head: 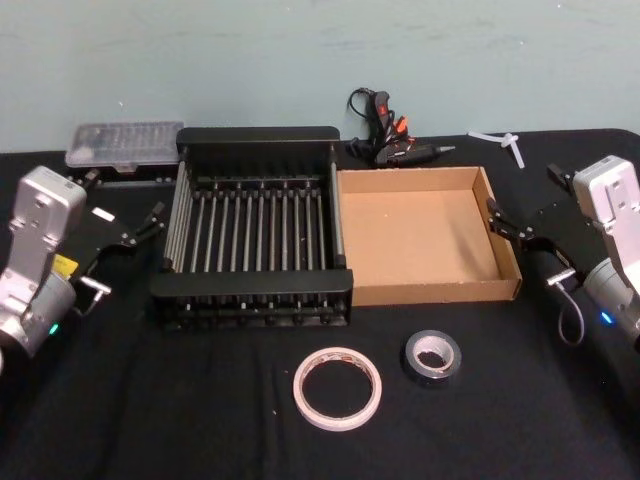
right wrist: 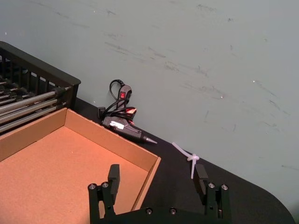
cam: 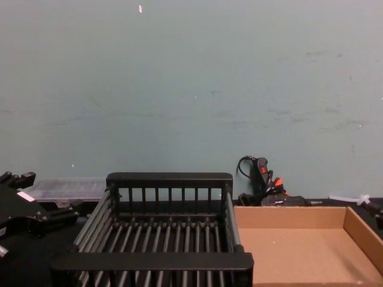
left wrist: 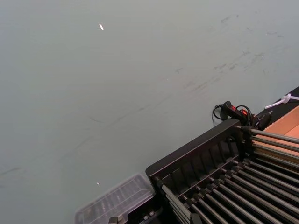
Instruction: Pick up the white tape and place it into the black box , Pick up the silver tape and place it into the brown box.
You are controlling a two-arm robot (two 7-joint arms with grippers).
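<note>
The white tape (head: 337, 388), a large thin ring, lies flat on the black table in front of the black box (head: 255, 287). To its right lies the smaller silver tape (head: 433, 356), in front of the brown box (head: 505, 240). Both boxes hold nothing. My left gripper (head: 140, 230) hangs open at the table's left, beside the black box (cam: 170, 178). Over at the right my right gripper (head: 522, 233) is open too, beside the brown box (right wrist: 149, 170); its two fingers (right wrist: 113, 176) stand wide apart in the right wrist view. Neither gripper touches a tape.
A glue gun (head: 385, 135) with a coiled cord lies behind the boxes by the wall. A clear plastic case (head: 125, 145) sits at the back left. A white zip tie (head: 505, 142) lies at the back right. The table's front holds just the two tapes.
</note>
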